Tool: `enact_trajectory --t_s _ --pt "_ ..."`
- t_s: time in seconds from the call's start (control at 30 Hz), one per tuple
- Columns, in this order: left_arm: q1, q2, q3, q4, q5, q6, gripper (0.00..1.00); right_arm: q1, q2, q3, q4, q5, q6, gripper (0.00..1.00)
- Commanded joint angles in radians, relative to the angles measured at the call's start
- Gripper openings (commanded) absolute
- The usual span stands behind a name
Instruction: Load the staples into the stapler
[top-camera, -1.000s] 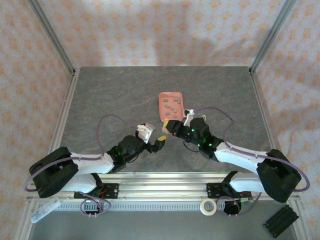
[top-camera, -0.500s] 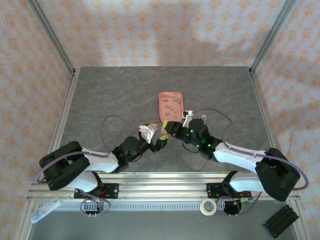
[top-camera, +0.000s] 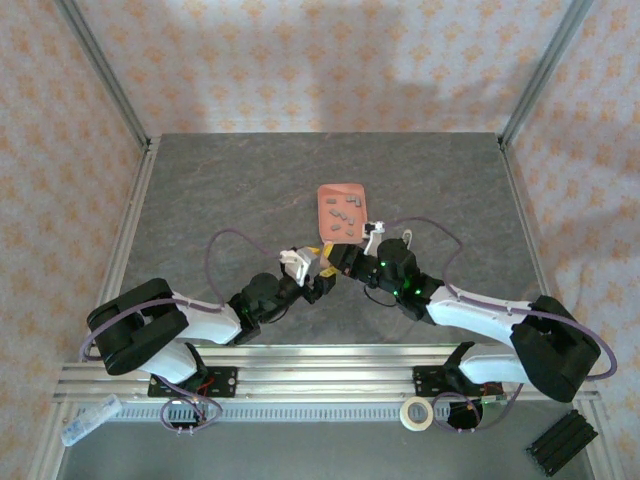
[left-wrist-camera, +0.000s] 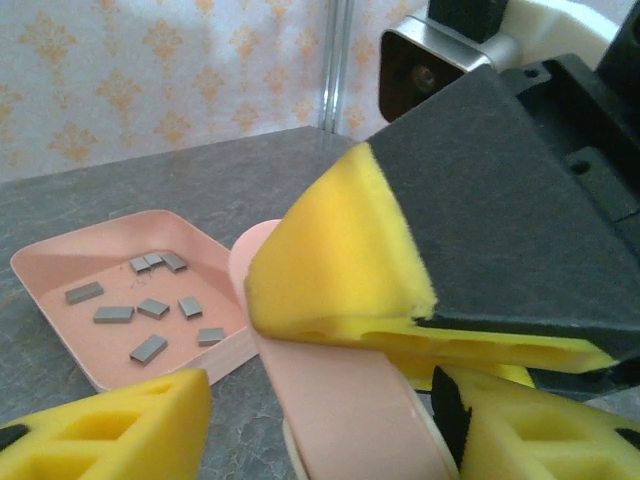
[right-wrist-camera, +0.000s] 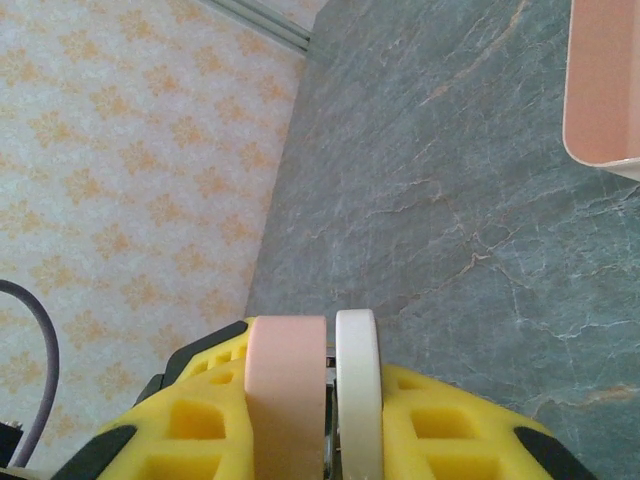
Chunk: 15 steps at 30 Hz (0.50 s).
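The stapler (right-wrist-camera: 285, 385) is a small pink-and-white piece, and my right gripper (right-wrist-camera: 315, 400) is shut on it, its two arms pressed together between the yellow pads. In the top view the right gripper (top-camera: 340, 256) holds it just in front of the salmon tray (top-camera: 325, 190), and my left gripper (top-camera: 320, 280) meets it from the left. Seen from the left wrist, the stapler's pink arm (left-wrist-camera: 340, 400) reaches down between the left gripper's (left-wrist-camera: 320, 435) open fingers, with a gap at the left pad (left-wrist-camera: 110, 430). Several grey staples (left-wrist-camera: 150, 310) lie loose in the tray (left-wrist-camera: 100, 345).
A corner of the tray (right-wrist-camera: 605, 80) lies ahead of the right gripper. Below the table's front rail sit a tape roll (top-camera: 417, 412), a black block (top-camera: 562, 442) and a clear plastic piece (top-camera: 88, 420). Metal frame posts (top-camera: 100, 70) stand at the back corners.
My left arm has swung right and forward until its gripper straddles the stapler, and its jaws have narrowed. The right gripper has held still with the stapler.
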Motion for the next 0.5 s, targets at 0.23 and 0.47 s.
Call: enact_trajectory --t_s 0.23,0.47 --pt "0.007 0.001 0.027 0.011 0.021 0.017 0.28 0.010 -0.028 -0.023 -0.050 -0.040 -0.009 0.23" --pt "0.007 -0.002 0.024 -0.063 0.067 0.034 0.12 0.010 -0.079 -0.028 -0.162 -0.003 -0.038 0.32"
